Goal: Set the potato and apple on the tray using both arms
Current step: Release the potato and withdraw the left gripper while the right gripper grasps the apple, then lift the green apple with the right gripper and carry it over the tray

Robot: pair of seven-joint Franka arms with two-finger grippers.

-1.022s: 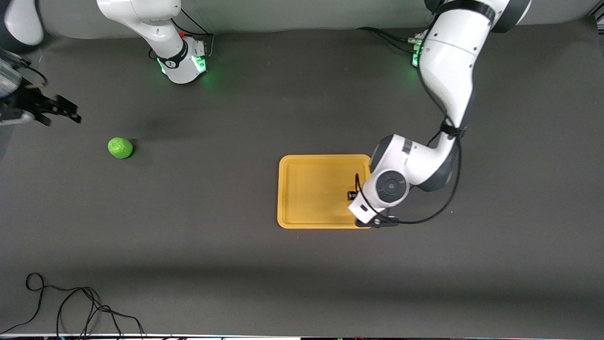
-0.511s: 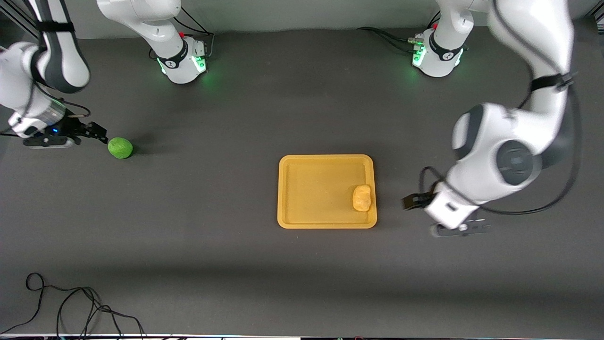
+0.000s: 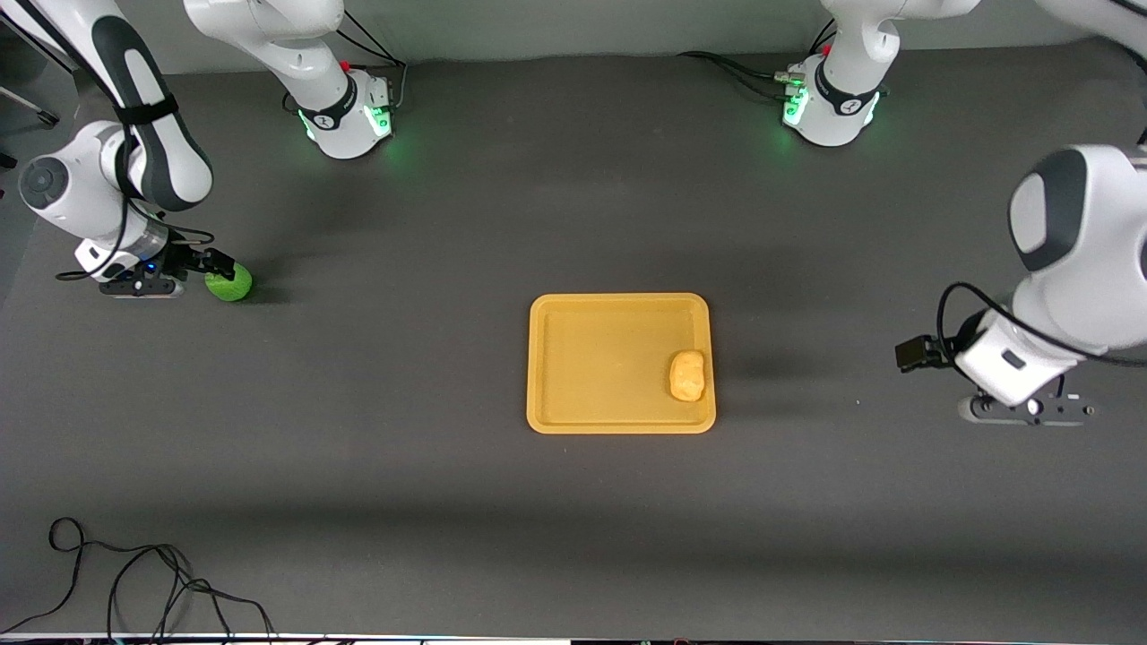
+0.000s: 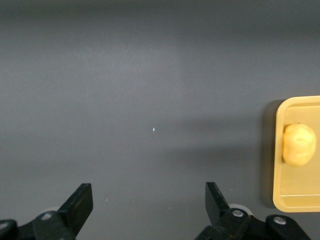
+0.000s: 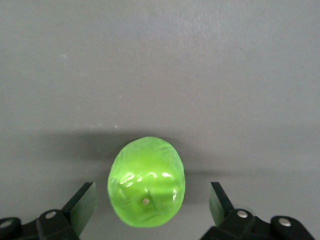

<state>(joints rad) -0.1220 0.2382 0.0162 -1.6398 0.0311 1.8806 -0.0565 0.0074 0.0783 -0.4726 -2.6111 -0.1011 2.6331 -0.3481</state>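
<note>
potato lies on the tray; apple sits on the table below the wide-open right gripper; empty left gripper gapes over bare table.

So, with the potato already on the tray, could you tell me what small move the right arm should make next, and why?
Probably lower the open right gripper around the apple. Its fingers are open with the apple below them on the table toward the right arm's end, apart from the tray. The potato already lies in the tray, and the left gripper waits open over bare table.
</note>
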